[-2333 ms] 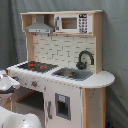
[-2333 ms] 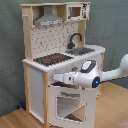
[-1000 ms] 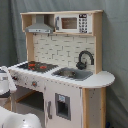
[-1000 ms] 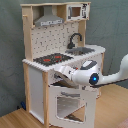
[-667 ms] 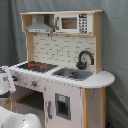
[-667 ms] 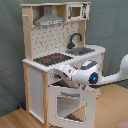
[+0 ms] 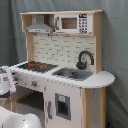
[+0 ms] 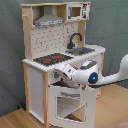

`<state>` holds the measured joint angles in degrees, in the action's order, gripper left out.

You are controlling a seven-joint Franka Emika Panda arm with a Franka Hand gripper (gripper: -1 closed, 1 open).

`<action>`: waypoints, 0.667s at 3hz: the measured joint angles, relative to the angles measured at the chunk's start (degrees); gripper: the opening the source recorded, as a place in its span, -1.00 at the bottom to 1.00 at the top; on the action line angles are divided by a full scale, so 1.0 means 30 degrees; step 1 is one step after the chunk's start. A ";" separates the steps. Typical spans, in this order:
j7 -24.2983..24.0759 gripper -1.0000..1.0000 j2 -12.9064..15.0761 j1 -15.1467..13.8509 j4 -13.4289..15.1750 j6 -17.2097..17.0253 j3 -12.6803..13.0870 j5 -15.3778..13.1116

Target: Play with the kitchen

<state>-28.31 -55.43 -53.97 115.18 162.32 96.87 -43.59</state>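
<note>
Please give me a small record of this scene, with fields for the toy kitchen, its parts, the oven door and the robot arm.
kitchen: white and light wood, upright
hob: black with red rings
faucet: black, behind the sink
hood: grey
microwave: top shelf
oven door: windowed, tilted open
arm: white, in front of the oven
tool: near the kitchen's front panel

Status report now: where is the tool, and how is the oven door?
Tool at the kitchen front, just under the hob. Oven door tilted open. Nothing seen in the way.
</note>
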 joint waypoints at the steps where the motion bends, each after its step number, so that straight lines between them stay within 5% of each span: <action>1: -0.0125 1.00 -0.0002 0.0993 0.1574 0.0201 -0.0572 -0.0072; 2: 0.0964 1.00 -0.0005 0.2086 0.1820 0.0187 -0.1866 -0.0086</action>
